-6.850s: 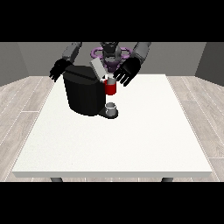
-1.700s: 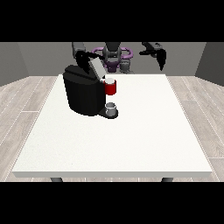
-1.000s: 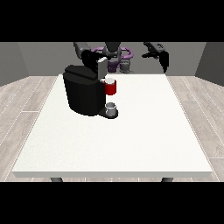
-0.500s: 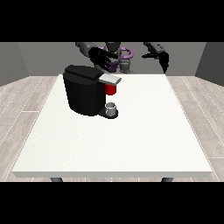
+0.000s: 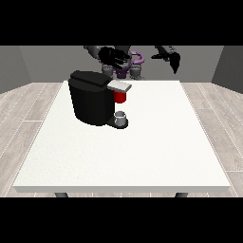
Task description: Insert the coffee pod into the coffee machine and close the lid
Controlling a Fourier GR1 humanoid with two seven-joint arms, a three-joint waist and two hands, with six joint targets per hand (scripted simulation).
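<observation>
The fingers of the hand at the view's left [image 5: 114,57] look curled and bunched together, hovering above the coffee machine [image 5: 92,98], whose lid [image 5: 118,86] lies down flat. The hand at the view's right [image 5: 171,58] hangs raised with fingers drooping, grasping nothing. A red thing at the machine [image 5: 120,97] sits under the lid; a grey cup [image 5: 121,116] stands on the machine's base, on the white bench [image 5: 142,152]. The pod does not show.

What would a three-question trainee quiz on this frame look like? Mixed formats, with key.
1. True or false: the coffee machine has its lid standing upright.
2. What sits on the machine's base, under the red thing at the machine? A) a grey thing B) a spoon C) a plate
3. Fill in: the hand at the view's left is raised ____ the machine, touching nothing.

Key: 1 false, the lid lies flat. 2 A, the grey thing. 3 above.
</observation>
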